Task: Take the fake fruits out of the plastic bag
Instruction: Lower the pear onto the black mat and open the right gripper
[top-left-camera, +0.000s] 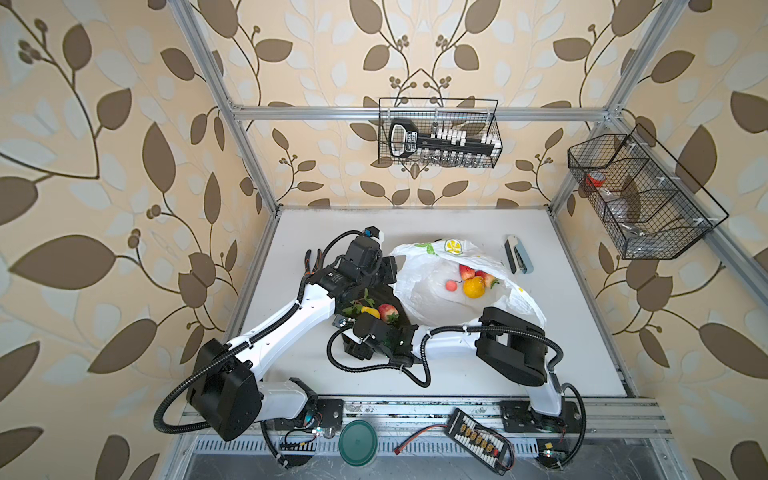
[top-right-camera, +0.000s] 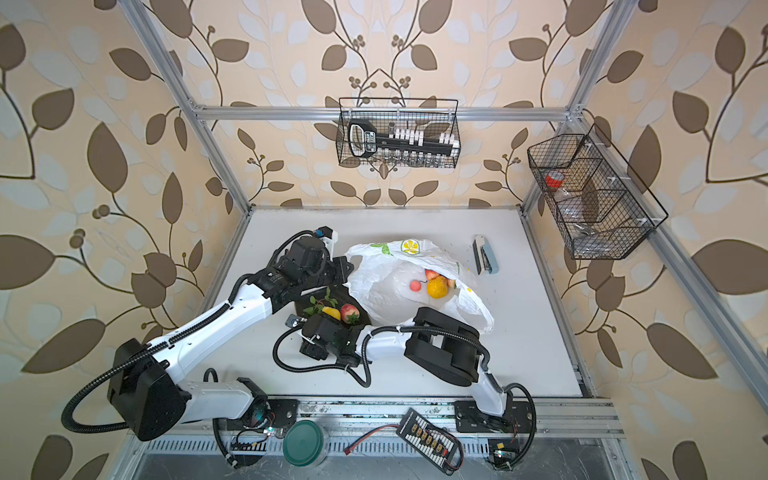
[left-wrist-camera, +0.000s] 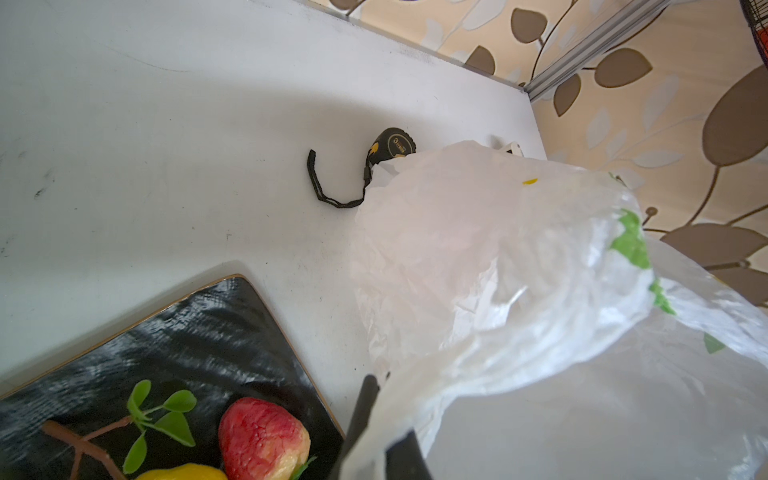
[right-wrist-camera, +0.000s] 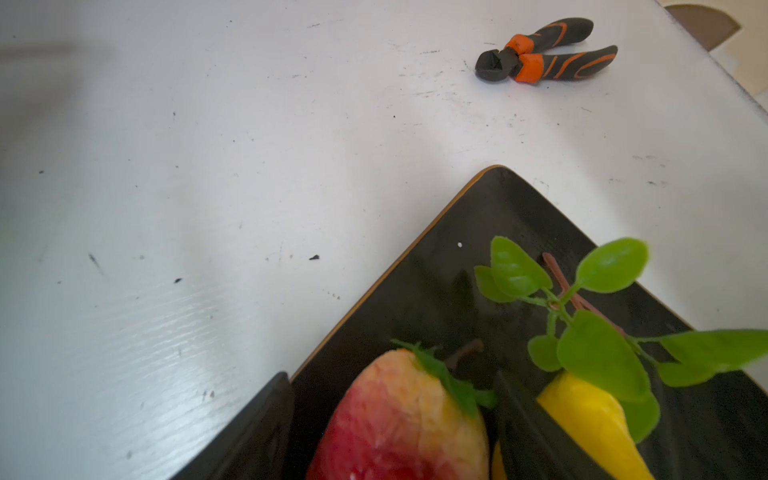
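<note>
On the left gripper (left-wrist-camera: 386, 411) the jaws are clamped on the plastic bag (left-wrist-camera: 498, 257) rim, propping its mouth open. On the right gripper (right-wrist-camera: 392, 384) they stand apart astride a red strawberry (right-wrist-camera: 399, 424) lying on the black plate (right-wrist-camera: 457, 249). Several fake fruits (top-left-camera: 473, 284) lie inside the bag on the desk (top-left-camera: 540, 353).

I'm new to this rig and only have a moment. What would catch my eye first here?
The crinkly white plastic bag gapes open mid-table, with a yellow fruit, strawberries and a small pink peach inside. Left of it in both top views, a black plate holds a red strawberry and a leafy yellow fruit under the open right gripper, while the left gripper pinches the bag's edge.
</note>
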